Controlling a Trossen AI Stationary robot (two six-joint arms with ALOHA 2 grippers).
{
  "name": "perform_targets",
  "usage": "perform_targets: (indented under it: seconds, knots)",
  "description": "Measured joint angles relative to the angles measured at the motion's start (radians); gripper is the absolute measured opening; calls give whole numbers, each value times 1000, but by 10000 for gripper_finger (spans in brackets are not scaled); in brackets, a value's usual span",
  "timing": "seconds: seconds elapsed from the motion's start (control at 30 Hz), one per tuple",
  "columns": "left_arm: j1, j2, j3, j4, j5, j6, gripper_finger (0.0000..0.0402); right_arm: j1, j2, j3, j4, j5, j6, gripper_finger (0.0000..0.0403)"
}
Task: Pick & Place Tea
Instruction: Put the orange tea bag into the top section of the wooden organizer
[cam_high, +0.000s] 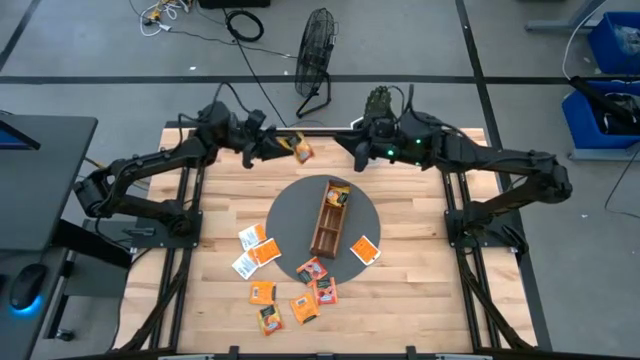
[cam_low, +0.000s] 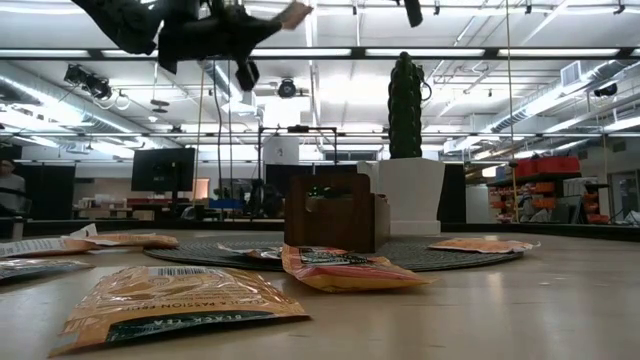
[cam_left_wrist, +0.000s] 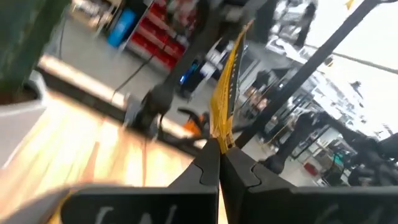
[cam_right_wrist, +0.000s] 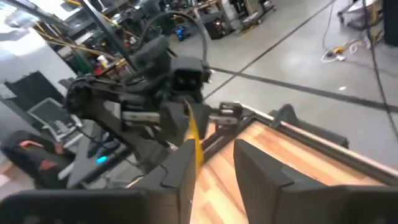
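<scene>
Clenched on an orange tea sachet (cam_high: 301, 150), the left gripper (cam_high: 283, 146) holds it up in the air above the table's far edge, and the right gripper (cam_high: 345, 153) faces it from the right with its fingers (cam_right_wrist: 258, 168) parted beside the packet, not gripping.

Going near to far on the wooden table (cam_high: 420, 290): a loose cluster of orange sachets (cam_high: 293, 295) lies by the near edge, with two more and a white one (cam_high: 245, 264) just left of the round grey mat (cam_high: 290, 205). One sachet (cam_high: 365, 249) rests on the mat's near right rim. A brown wooden tray (cam_high: 329, 218) stands along the mat's middle, with a sachet (cam_high: 339, 194) in its far end. Farther off hangs the gripped sachet, seen edge-on between the left fingers (cam_left_wrist: 205, 168) in the left wrist view.
</scene>
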Motion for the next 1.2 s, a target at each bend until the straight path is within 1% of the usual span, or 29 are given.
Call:
perform_targets:
  seconds: [0.17,0.33,0.4,0.5,0.6,0.7,0.8,0.87,0.93,1.07,1.2]
  knots:
    - [-33,0,0,-166,1,116,1,-30,-4,0,-29,-104,53,137]
    - [-72,0,0,-301,10,191,1,-53,12,1,-52,-203,91,139]
    - [-88,0,0,-349,11,215,1,-57,26,22,-84,-234,99,139]
    - [-117,0,5,-414,11,256,1,-56,79,114,-171,-261,67,139]
    - [-144,2,44,-514,3,337,1,-56,167,250,-342,-277,21,139]
    - [-161,2,96,-636,-39,428,1,-56,263,389,-487,-326,-31,139]
    - [-163,2,151,-764,-79,525,1,-56,345,510,-569,-385,-61,139]
    - [-163,2,184,-868,-127,586,1,-56,398,581,-617,-416,-75,139]
    - [-163,2,202,-927,-175,634,1,-55,446,645,-660,-438,-94,139]
    - [-163,2,205,-971,-194,658,1,-36,529,746,-718,-440,-160,139]
    - [-176,2,205,-990,-244,665,1,-10,583,775,-728,-418,-213,139]
